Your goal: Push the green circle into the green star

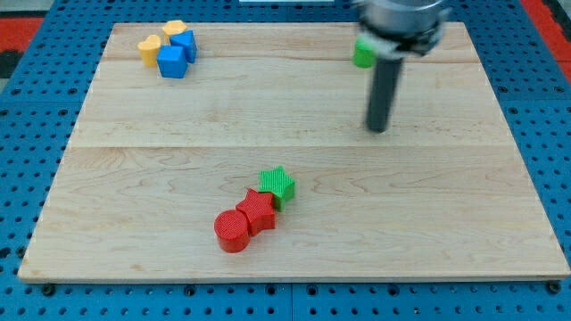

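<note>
The green circle (362, 53) lies near the view's top, right of centre, partly hidden behind the arm. The green star (277, 185) sits low in the middle of the wooden board (446, 205), touching a red star (259, 210). My tip (378, 128) is below and a little right of the green circle, apart from it, and well above and to the right of the green star.
A red circle (232, 231) touches the red star at its lower left. At the view's top left sit two blue blocks (173, 61) (186, 43) and two yellow blocks (149, 48) (173, 28) in a cluster. A blue pegboard (27, 107) surrounds the board.
</note>
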Motion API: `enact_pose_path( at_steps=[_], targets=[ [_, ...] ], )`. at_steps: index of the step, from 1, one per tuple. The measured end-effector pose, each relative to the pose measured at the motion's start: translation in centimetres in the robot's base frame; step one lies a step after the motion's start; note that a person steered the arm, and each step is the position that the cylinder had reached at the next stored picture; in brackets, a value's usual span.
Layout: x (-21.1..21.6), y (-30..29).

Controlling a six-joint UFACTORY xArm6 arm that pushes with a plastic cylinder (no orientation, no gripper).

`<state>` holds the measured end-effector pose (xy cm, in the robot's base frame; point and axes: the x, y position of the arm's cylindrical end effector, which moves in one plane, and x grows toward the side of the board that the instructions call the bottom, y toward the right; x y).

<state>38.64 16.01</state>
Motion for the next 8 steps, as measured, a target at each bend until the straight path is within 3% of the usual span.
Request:
enact_pose_path(
  at_steps=[1,2,3,4,5,6,7,8],
  targets=[
    [-5.6,6.8],
    [-11.8,5.2],
    [-15.2,-0.3],
    [-14.9,-7.3],
    [-12.4,-9.5],
    [-14.1,-9.0],
    [-12.8,-6.9],
    [-8.0,-6.8]
  ],
)
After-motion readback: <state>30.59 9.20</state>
